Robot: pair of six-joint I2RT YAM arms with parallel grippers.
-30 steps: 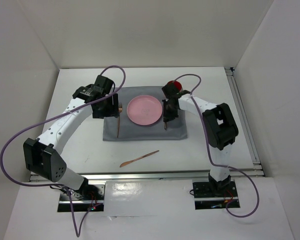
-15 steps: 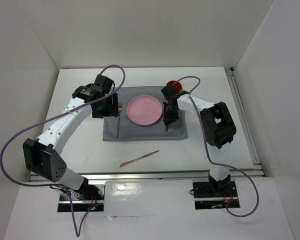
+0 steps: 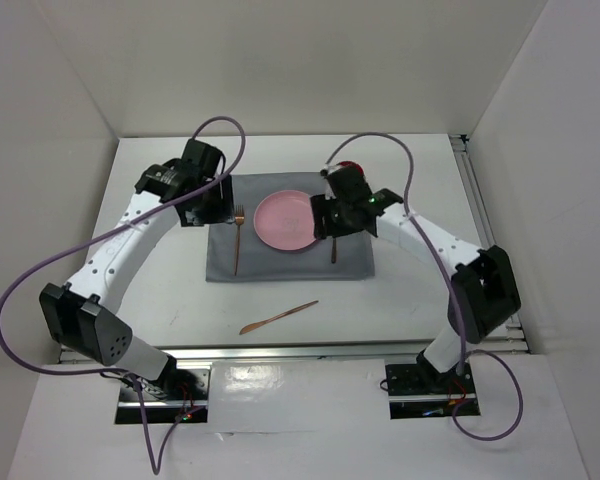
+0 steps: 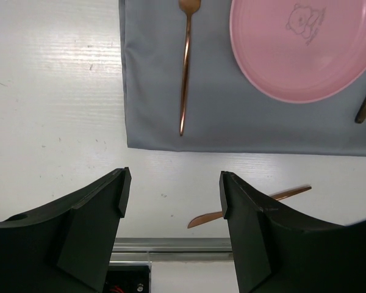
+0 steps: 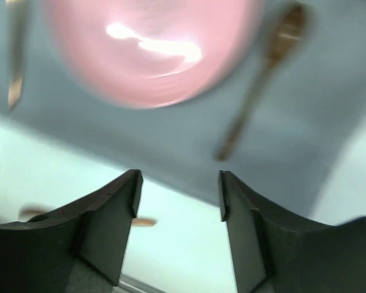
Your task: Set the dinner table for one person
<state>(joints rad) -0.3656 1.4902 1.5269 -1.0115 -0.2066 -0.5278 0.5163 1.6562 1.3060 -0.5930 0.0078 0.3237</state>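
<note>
A grey placemat (image 3: 280, 265) lies on the white dinner table (image 3: 160, 290). On it sits a pink plate (image 3: 287, 220), with a copper fork (image 3: 237, 240) to its left and a copper spoon (image 3: 331, 250) to its right. A copper knife (image 3: 278, 317) rests on the bare table in front of the mat. My left gripper (image 3: 210, 205) hovers open over the mat's left edge, above the fork (image 4: 185, 73). My right gripper (image 3: 323, 222) hangs open above the plate's right rim, with the spoon (image 5: 262, 79) lying free below it. Both grippers (image 4: 174, 189) (image 5: 180, 189) hold nothing.
A red cup (image 3: 348, 168) stands behind the mat's right corner, partly hidden by the right arm. White walls enclose the table on three sides. A metal rail (image 3: 490, 240) runs along the right edge.
The right gripper has opened and lifted away from the spoon, which now lies on the mat. That arm's elbow has swung out to the right. The left gripper has drawn back slightly.
</note>
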